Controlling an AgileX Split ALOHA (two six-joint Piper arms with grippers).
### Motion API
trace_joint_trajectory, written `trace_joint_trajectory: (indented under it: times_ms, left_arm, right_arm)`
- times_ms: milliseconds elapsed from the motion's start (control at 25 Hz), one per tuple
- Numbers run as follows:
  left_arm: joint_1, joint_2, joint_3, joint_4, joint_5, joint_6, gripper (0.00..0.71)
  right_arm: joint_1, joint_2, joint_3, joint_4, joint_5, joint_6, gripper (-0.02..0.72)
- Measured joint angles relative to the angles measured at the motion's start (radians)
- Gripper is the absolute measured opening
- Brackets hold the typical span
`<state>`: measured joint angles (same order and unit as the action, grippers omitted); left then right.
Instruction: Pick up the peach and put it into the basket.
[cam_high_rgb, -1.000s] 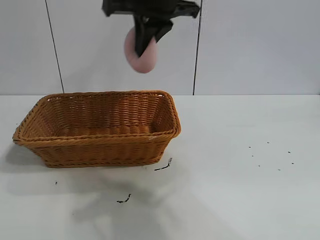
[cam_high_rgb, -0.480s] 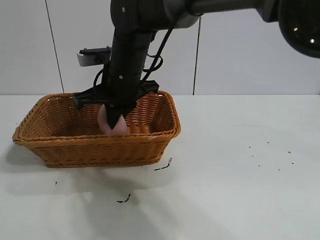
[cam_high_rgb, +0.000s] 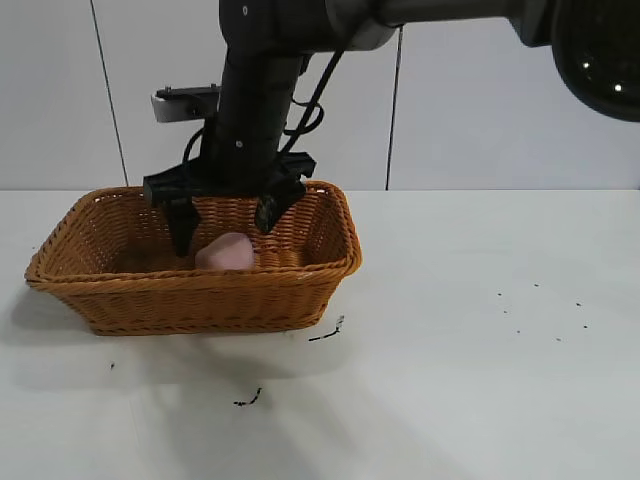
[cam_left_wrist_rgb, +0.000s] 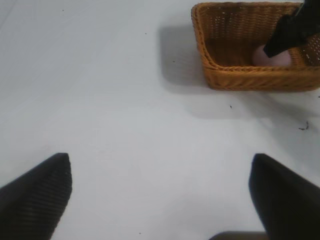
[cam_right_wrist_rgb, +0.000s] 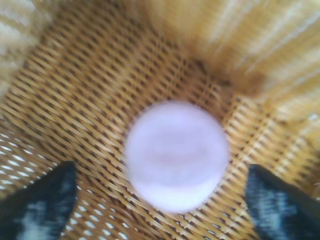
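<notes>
The pink peach (cam_high_rgb: 226, 252) lies on the floor of the orange-brown wicker basket (cam_high_rgb: 70, 275), near its middle. It also shows in the right wrist view (cam_right_wrist_rgb: 176, 154) and, small, in the left wrist view (cam_left_wrist_rgb: 272, 57). My right gripper (cam_high_rgb: 225, 222) hangs open inside the basket, straddling the peach without touching it; its dark fingertips (cam_right_wrist_rgb: 37, 205) stand well apart on either side. My left gripper (cam_left_wrist_rgb: 160, 192) is open and empty over bare table, far from the basket (cam_left_wrist_rgb: 250, 80).
The white table (cam_high_rgb: 480, 350) carries a few small dark specks (cam_high_rgb: 327, 333) in front of the basket and some to the right. A grey panelled wall stands behind.
My right gripper came down from above into the basket with the peach, then opened. The peach now rests free on the basket floor.
</notes>
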<state>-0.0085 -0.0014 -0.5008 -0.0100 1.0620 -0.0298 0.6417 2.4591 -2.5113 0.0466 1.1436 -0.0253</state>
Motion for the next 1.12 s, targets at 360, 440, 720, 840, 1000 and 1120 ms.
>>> trace_joint_trajectory:
  times_ms: [360, 440, 720, 840, 1000, 1120]
  left_arm:
    - [0.0, 0.0, 0.0, 0.0, 0.0, 0.0, 0.693]
    - [0.0, 0.0, 0.0, 0.0, 0.0, 0.0, 0.693]
    - [0.0, 0.0, 0.0, 0.0, 0.0, 0.0, 0.693]
    - [0.0, 0.0, 0.0, 0.0, 0.0, 0.0, 0.693]
    - [0.0, 0.0, 0.0, 0.0, 0.0, 0.0, 0.693]
    - [0.0, 0.0, 0.0, 0.0, 0.0, 0.0, 0.693]
  right_arm:
    - [-0.2, -0.027, -0.014, -0.037, 0.067, -0.01, 0.689]
    - [-0.283, -0.027, -0.014, -0.04, 0.067, -0.01, 0.691]
    - [-0.543, -0.027, -0.012, -0.047, 0.067, -0.006, 0.695]
    - [-0.614, -0.027, -0.012, -0.047, 0.067, -0.002, 0.695]
    - [-0.644, -0.032, -0.006, -0.039, 0.067, -0.002, 0.696]
    - [-0.644, -0.067, 0.036, -0.031, 0.067, -0.002, 0.696]
